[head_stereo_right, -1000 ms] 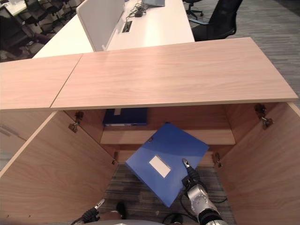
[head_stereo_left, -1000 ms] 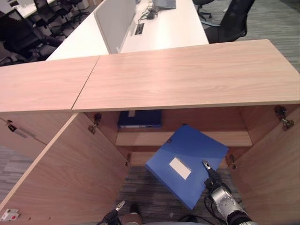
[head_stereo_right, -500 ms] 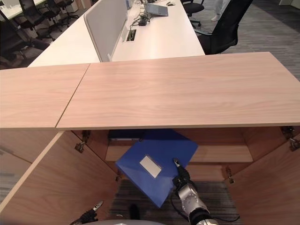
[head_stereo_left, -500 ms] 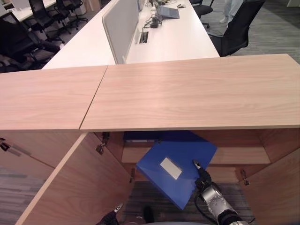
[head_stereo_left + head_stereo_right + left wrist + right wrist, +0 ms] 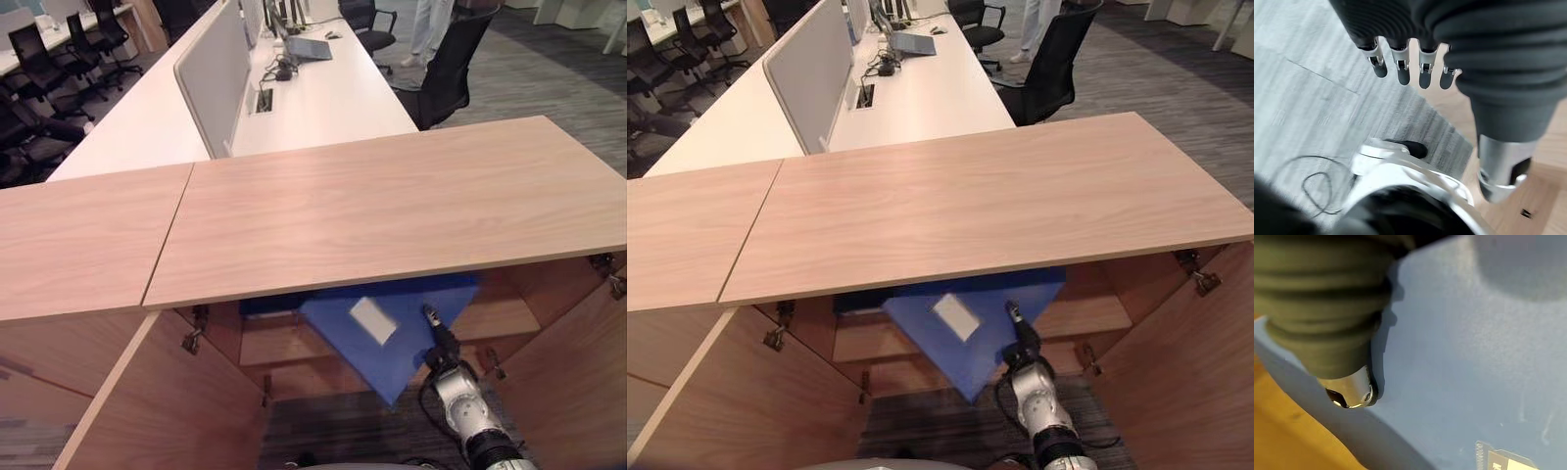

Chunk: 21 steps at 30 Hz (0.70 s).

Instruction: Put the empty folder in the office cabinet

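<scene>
Blue folder (image 5: 392, 323) half inside the open cabinet (image 5: 392, 211), under its top board.
Your right hand (image 5: 438, 343) clamps the folder's near edge with its thumb; your left hand (image 5: 1410, 63) hangs over the floor, fingers relaxed, holding nothing.

An open-plan office: long white desks (image 5: 323, 88), black swivel chairs (image 5: 446, 64), grey carpet (image 5: 549, 69).
</scene>
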Available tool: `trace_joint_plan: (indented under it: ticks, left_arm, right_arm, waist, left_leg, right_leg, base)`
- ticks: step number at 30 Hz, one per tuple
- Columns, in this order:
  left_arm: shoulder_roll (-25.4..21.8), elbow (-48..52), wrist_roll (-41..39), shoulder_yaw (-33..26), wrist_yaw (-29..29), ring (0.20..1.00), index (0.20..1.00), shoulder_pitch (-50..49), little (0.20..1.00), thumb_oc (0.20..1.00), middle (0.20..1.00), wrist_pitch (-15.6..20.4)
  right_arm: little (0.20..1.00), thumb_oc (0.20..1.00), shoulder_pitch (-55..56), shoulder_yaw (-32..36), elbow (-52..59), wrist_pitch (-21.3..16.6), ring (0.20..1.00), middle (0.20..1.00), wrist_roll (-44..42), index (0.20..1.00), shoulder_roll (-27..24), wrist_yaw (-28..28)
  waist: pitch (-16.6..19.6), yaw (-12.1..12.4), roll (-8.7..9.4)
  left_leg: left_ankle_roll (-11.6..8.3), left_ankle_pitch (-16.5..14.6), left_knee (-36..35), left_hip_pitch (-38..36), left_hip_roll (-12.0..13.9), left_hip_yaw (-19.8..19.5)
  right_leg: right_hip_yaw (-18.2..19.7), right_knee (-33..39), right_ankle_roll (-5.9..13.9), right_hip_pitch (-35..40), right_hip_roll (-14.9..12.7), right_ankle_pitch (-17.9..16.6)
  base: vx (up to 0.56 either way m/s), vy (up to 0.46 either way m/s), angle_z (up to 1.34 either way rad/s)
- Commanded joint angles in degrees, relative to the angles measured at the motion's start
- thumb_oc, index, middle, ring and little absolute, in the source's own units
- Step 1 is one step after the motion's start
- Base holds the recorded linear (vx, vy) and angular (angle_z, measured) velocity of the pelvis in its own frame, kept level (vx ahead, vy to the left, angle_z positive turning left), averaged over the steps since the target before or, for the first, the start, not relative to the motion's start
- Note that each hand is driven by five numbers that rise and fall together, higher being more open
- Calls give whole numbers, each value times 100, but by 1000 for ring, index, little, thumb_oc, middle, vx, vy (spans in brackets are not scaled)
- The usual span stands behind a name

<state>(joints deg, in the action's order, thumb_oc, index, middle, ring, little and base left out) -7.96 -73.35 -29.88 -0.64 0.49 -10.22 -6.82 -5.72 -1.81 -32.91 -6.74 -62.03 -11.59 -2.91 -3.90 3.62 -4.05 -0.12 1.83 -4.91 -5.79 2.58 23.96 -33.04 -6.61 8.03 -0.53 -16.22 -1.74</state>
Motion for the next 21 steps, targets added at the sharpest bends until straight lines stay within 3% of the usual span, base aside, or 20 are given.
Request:
trace_joint_plan:
  ticks: [1,6,12,14,21]
  left_arm:
    - [-28,-122,230,-34,-24,1000,1000,133,1000,1000,1000,31]
    - [-8,70,151,153,3,1000,1000,113,1000,1000,1000,84]
    - [-112,158,14,473,67,1000,1000,451,1000,1000,1000,164]
    - [-195,270,-112,666,115,1000,1000,612,1000,1000,1000,235]
    - [-351,1098,-498,1087,121,1000,1000,631,1000,1000,1000,368]
  right_arm:
    - [200,200,-621,388,506,-597,200,200,16,200,135,-218]
    - [200,200,-1179,593,460,-717,200,200,357,200,-132,-551]
    - [200,200,-2071,526,92,-726,200,200,540,200,-526,-761]
    - [200,200,-2514,518,31,-787,200,200,545,200,-721,-820]
    - [200,200,-3419,439,87,-967,200,200,479,200,-1202,-977]
  waist:
    - [82,24,240]
    - [-95,76,235]
    - [-578,163,164]
    - [-838,193,87]
    - [-949,308,-136]
  left_leg:
    - [127,-1002,461,-110,-159,-367]
    - [141,-1195,895,181,-97,-463]
    - [212,-1466,2046,1310,45,-583]
    - [242,-1592,2717,2010,187,-696]
    - [324,-1977,4059,3443,253,-873]
  right_leg:
    - [-342,584,318,21,-158,-633]
    - [-290,340,319,-138,-300,-551]
    - [-188,-457,269,-916,-721,-437]
    - [-136,-883,179,-1365,-921,-303]
    - [105,-2021,-25,-2543,-1307,229]
  base:
    - [108,-67,15]
    - [13,-61,7]
    - [-176,-31,14]
    - [-230,-53,21]
    - [-111,-17,17]
